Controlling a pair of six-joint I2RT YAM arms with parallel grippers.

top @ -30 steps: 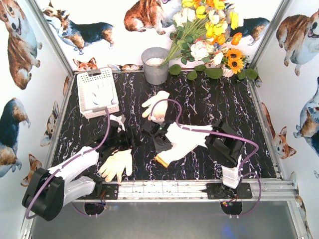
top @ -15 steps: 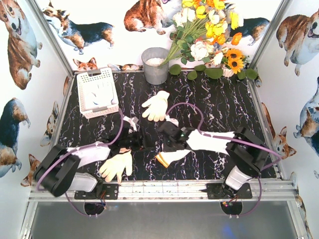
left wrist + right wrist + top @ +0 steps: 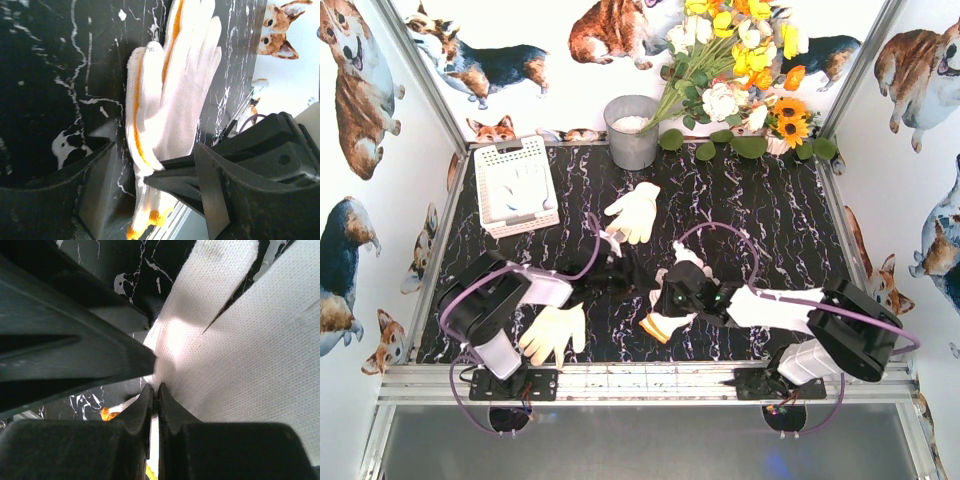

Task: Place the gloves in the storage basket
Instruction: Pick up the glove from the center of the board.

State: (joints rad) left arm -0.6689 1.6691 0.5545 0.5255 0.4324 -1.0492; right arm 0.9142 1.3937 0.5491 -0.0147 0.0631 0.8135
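A white glove with an orange cuff lies on the black marble table. My right gripper is shut, pinching a fold of its fabric between the fingertips. My left gripper reaches in from the left and stands open just short of the same glove, with the right gripper's black tip ahead of its fingers. A yellow glove lies by the near rail. A pale glove lies further back. The white storage basket sits at the back left with white gloves inside.
A grey metal bucket stands at the back centre, with a bunch of flowers to its right. The aluminium rail runs along the near edge. Purple cables loop over both arms.
My right gripper has closed on the white glove. My left gripper has moved right towards the glove.
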